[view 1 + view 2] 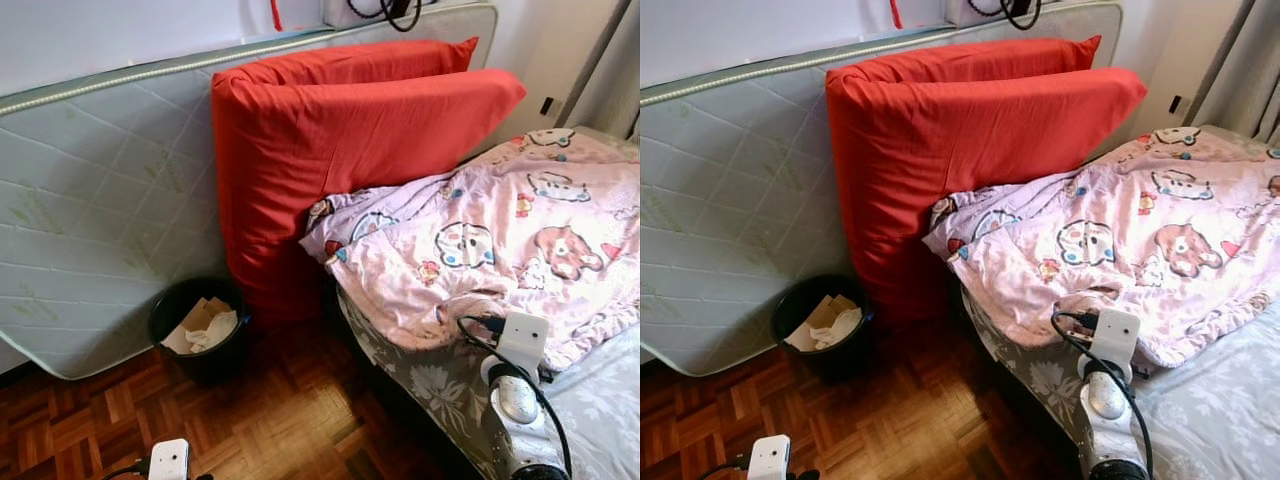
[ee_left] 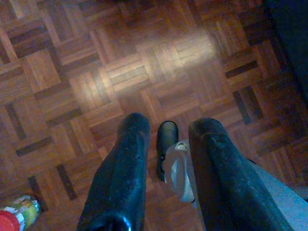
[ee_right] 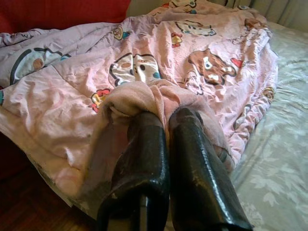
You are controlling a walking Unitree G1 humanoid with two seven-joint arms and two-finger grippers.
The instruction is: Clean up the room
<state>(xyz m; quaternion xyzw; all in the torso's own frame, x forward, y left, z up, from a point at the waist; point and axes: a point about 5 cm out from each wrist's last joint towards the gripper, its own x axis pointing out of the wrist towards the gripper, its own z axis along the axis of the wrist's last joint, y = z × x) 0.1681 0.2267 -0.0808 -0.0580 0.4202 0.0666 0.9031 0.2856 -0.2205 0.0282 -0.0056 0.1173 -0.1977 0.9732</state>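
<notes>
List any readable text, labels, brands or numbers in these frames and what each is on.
None readable.
Pink blanket: cartoon figures only, no legible words.
Bottle on the parquet floor by the left gripper: label too blurred to read.
Paper in the black bin: no print visible.
Right gripper, fingers shut on the pink blanket: no markings.

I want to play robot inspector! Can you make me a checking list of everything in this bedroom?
Surface: bed with grey flowered sheet; parquet floor.
Job's things: pink cartoon blanket, bunched on the bed.
Clutter: black bin holding paper; red-capped bottle on the floor.
Grippers: right gripper shut on a blanket fold; left gripper open above the floor.
Cables: black cable at the right wrist.
Surroundings: red cushions; mattress against the wall.
</notes>
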